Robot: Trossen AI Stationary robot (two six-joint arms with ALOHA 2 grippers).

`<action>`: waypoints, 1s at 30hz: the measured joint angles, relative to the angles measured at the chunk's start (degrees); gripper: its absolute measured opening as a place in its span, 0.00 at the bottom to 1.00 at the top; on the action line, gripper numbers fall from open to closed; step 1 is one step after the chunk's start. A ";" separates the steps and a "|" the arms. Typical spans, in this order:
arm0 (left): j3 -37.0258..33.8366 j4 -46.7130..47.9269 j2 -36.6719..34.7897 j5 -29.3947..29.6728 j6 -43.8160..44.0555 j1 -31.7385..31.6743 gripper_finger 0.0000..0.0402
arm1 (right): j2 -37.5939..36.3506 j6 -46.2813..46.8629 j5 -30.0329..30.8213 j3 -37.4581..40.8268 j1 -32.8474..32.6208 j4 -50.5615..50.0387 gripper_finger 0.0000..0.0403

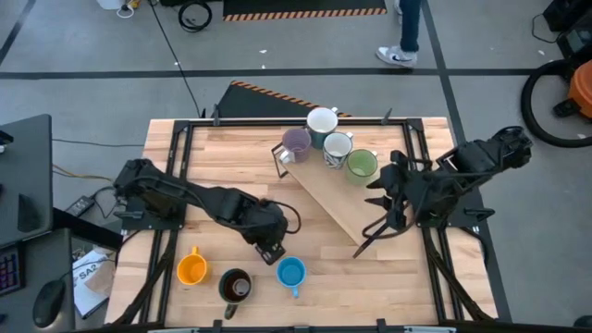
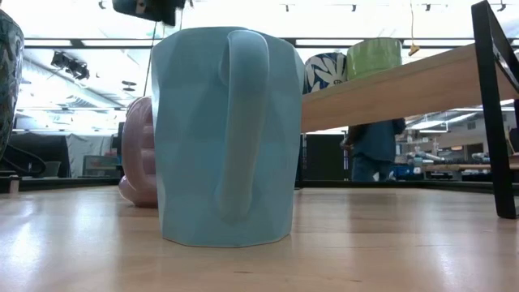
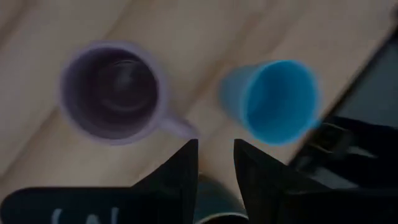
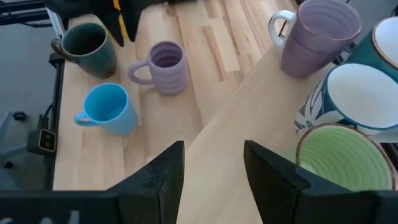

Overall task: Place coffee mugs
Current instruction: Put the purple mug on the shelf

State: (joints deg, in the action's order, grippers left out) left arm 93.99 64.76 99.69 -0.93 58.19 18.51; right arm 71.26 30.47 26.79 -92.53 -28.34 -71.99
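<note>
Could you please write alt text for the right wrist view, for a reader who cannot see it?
A raised wooden board carries a tall lavender ceramic mug, two white-rimmed mugs and a green mug. On the table beyond stand a ribbed lavender mug, a blue mug and a dark mug.

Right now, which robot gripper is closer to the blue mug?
Left. The left gripper hovers right beside the blue mug; the right gripper waits farther off, over the wooden board.

The left arm reaches from the table's left edge toward the near middle, its left gripper (image 1: 269,248) pointing down with fingers (image 3: 177,180) slightly parted. The right arm waits folded at the right side, right gripper (image 1: 377,227) held open above the table
</note>
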 joint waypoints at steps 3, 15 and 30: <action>2.89 5.35 3.39 1.34 -1.55 -0.49 0.27 | 0.00 0.47 1.56 0.00 -0.80 -0.04 0.43; 3.53 5.34 8.28 1.81 -4.92 -3.14 0.27 | 0.04 1.52 1.68 0.04 -0.91 0.05 0.43; 3.41 6.62 15.20 1.85 -10.18 -1.47 0.27 | 0.04 1.56 0.09 0.04 -0.93 1.50 0.43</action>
State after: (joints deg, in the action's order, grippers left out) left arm 97.39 71.38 114.89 0.92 48.02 17.04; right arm 71.31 32.03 26.88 -92.49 -29.28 -70.49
